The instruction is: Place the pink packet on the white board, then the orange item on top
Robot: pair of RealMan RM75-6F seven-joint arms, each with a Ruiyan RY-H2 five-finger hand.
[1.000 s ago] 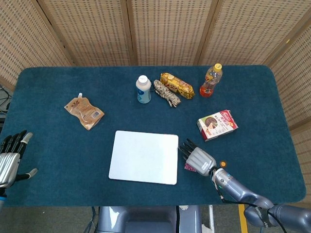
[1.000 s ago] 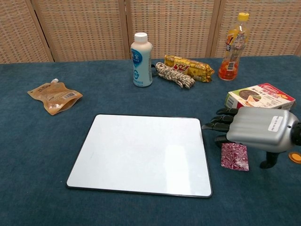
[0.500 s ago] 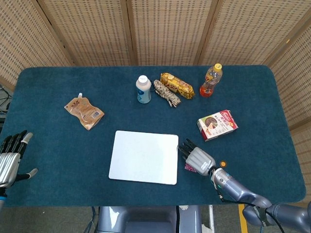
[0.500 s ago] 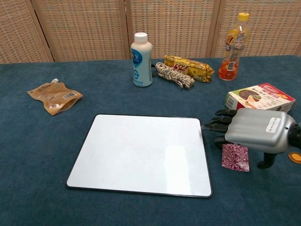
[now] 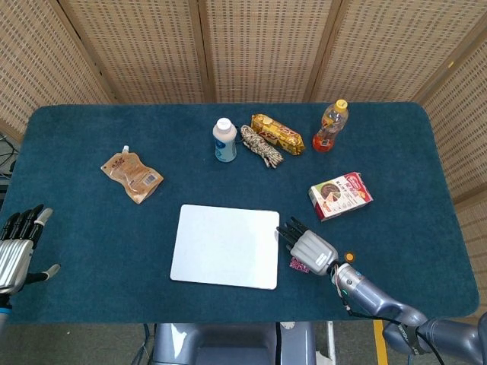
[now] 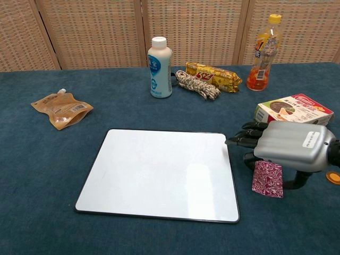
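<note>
The pink packet (image 6: 267,179) hangs tilted under my right hand (image 6: 289,151), just right of the white board (image 6: 159,175). Its top edge is tucked between the fingers and the thumb, and its lower edge is near the cloth. In the head view, the right hand (image 5: 308,247) covers most of the packet (image 5: 297,264) beside the board (image 5: 225,245). A small orange item (image 6: 334,177) lies on the cloth right of the hand, by the wrist (image 5: 348,256). My left hand (image 5: 17,247) hovers at the table's near left edge, its fingers apart and holding nothing.
At the back stand a white bottle (image 6: 159,67), a coiled rope (image 6: 197,85), a yellow biscuit pack (image 6: 213,77) and an orange drink bottle (image 6: 262,53). A red-and-white box (image 6: 293,110) sits just behind my right hand. A brown pouch (image 6: 62,109) lies at the left.
The right hand has shifted slightly toward the board and closed on the pink packet, which now tilts a little differently. The left hand has not moved.
</note>
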